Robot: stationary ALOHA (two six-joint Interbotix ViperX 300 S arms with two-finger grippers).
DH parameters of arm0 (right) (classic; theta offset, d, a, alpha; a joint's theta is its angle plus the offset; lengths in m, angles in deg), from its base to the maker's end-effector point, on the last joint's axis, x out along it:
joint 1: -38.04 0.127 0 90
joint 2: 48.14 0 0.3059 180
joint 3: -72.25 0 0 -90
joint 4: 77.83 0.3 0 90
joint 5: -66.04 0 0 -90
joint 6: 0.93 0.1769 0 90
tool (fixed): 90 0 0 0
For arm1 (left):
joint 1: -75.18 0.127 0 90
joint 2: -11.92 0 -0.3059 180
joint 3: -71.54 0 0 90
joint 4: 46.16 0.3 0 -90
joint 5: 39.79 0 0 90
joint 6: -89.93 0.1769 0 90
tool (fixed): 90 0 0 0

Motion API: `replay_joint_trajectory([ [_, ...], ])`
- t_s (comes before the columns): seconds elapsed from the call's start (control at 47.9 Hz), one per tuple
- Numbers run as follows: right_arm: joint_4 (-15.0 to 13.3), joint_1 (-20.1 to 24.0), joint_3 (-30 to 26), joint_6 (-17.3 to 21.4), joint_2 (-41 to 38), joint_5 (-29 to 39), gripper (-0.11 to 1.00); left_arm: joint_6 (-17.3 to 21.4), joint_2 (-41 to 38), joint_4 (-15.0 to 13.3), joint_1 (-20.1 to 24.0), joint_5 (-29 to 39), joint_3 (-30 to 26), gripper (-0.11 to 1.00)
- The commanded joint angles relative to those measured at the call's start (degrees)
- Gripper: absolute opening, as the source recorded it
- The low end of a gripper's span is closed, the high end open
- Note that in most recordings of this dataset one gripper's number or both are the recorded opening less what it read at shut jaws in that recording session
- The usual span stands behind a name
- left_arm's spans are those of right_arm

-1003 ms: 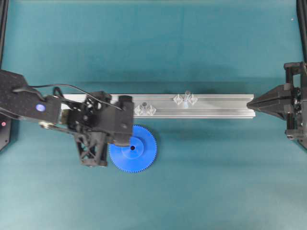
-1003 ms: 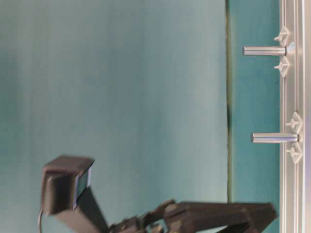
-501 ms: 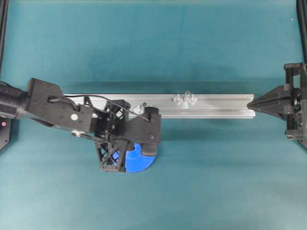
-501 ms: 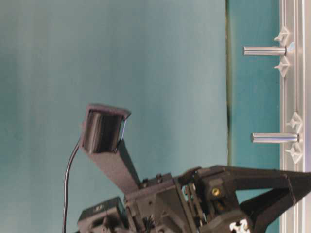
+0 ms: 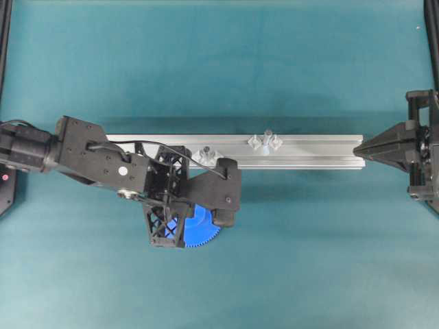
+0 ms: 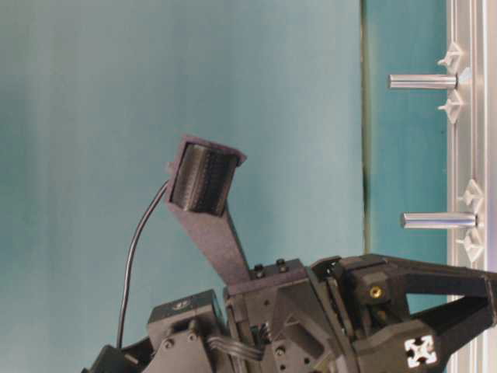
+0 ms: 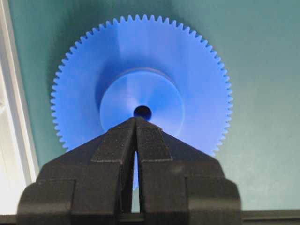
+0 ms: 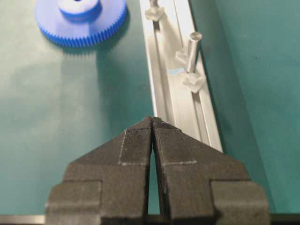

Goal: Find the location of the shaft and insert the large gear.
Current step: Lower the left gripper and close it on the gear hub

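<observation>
The large gear point(image 7: 140, 84) is a bright blue toothed disc lying flat on the teal mat, just in front of the silver rail point(image 5: 309, 154). My left gripper point(image 7: 136, 120) hangs over it, jaws shut with nothing between them, tips just short of the dark centre hole. From overhead the left gripper point(image 5: 171, 223) and its arm cover most of the large gear point(image 5: 202, 234). The shaft point(image 5: 266, 139), a thin pale peg between two clear brackets, stands on the rail to the right. My right gripper point(image 5: 360, 147) is shut and empty at the rail's right end. The right wrist view shows the shaft point(image 8: 192, 49) and the large gear point(image 8: 79, 23).
A second stud point(image 5: 204, 152) with clear brackets stands on the rail, close to the left arm's wrist. Black frame posts point(image 5: 5, 41) line the left and right edges. At table level the left arm point(image 6: 311, 326) fills the bottom.
The left arm has swung right and out over the gear, hiding most of it from overhead. The gear lies where it was. The right arm has not moved.
</observation>
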Motion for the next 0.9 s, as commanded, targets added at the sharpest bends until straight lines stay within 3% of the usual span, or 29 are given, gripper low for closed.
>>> replay_joint_trajectory([
  [0.0,0.0,-0.09,-0.53,0.62,-0.35,-0.26,0.03,0.09,0.7,0.18,-0.35,0.09,-1.32,0.0],
  [0.397,0.0,-0.18,-0.09,0.62,-0.26,-0.18,0.03,0.18,0.35,0.09,-0.35,0.88,-1.32,0.01],
  [0.501,0.0,-0.18,-0.09,0.62,-0.26,-0.18,0.03,-0.35,0.35,0.18,-0.35,0.79,-1.32,0.05],
  [0.585,0.0,-0.18,0.18,0.7,-0.26,-0.18,0.03,-0.35,0.35,0.18,-0.35,0.7,-1.41,0.19],
  [0.794,0.0,-0.09,0.26,0.7,-0.26,-0.18,0.03,-0.97,0.35,0.09,-0.35,0.09,-1.49,0.79],
  [0.878,0.0,-0.09,0.26,0.7,-0.26,-0.18,0.03,-0.88,0.35,0.09,-0.35,-0.97,-1.49,0.93],
])
